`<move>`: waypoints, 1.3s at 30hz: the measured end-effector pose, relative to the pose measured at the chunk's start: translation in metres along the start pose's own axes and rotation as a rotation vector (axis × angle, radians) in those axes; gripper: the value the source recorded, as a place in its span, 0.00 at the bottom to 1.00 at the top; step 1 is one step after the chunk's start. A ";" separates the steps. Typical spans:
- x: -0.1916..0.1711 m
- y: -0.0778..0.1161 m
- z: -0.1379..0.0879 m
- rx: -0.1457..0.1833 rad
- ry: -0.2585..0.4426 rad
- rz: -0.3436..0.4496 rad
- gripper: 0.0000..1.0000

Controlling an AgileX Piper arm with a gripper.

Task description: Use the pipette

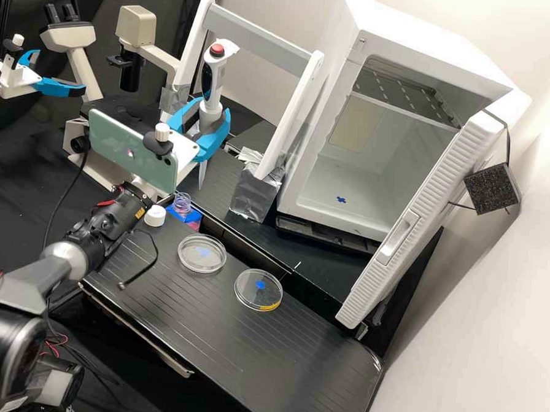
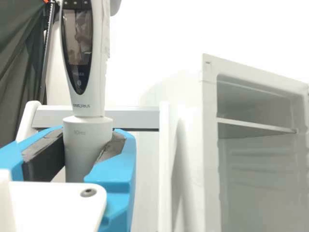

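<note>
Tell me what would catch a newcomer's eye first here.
Probably the big white box-shaped cabinet, its ribbed white door open, at the high view's right. Next, the white plastic pipette with a red top button, held roughly upright in the blue-fingered claw near upper centre. Then two round, clear dishes on the black bench.

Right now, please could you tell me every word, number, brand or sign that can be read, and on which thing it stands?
No text is clear enough to quote with certainty.
Pipette: small print on and below its dark display panel, too small to read.
Pipette's wide collar: a short, faint marking, too blurred.
Arm: small orange label, print too small.
</note>
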 end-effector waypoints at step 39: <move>-0.065 0.033 0.049 -0.013 -0.074 -0.014 0.00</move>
